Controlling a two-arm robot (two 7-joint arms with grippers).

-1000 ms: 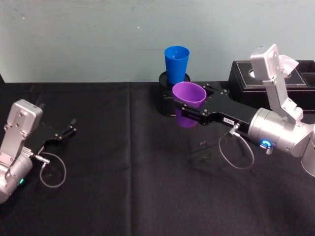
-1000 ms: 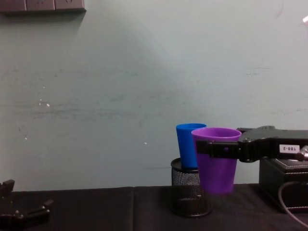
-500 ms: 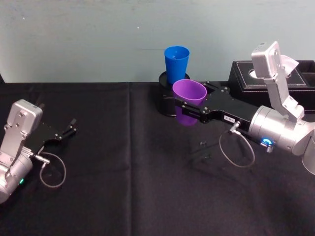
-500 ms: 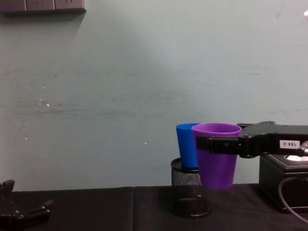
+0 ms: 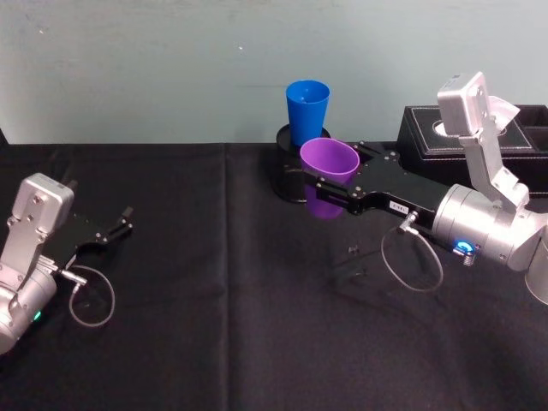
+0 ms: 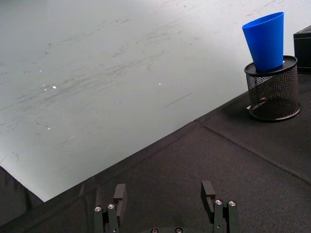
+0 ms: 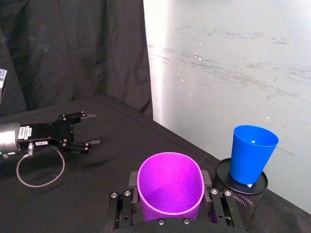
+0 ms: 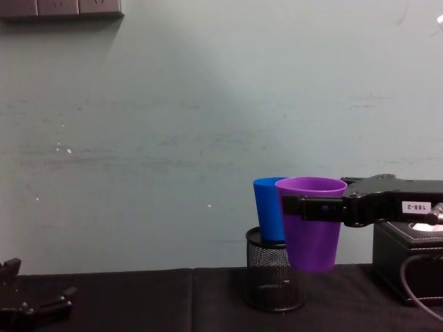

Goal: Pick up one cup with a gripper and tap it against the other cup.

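The purple tumbler (image 8: pixel 310 238) and blue tumbler (image 5: pixel 307 107) look smooth plastic, the pen holder (image 6: pixel 272 94) wire mesh, the tablecloth (image 5: pixel 214 300) probably matt fabric.

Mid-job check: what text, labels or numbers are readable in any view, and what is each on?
"188-2", as best it reads: white label on the right gripper, which holds the purple cup; chest view.
Same label, head view: too small to read.
White labels on the left gripper, right wrist view: too small to read.
No other text seen.
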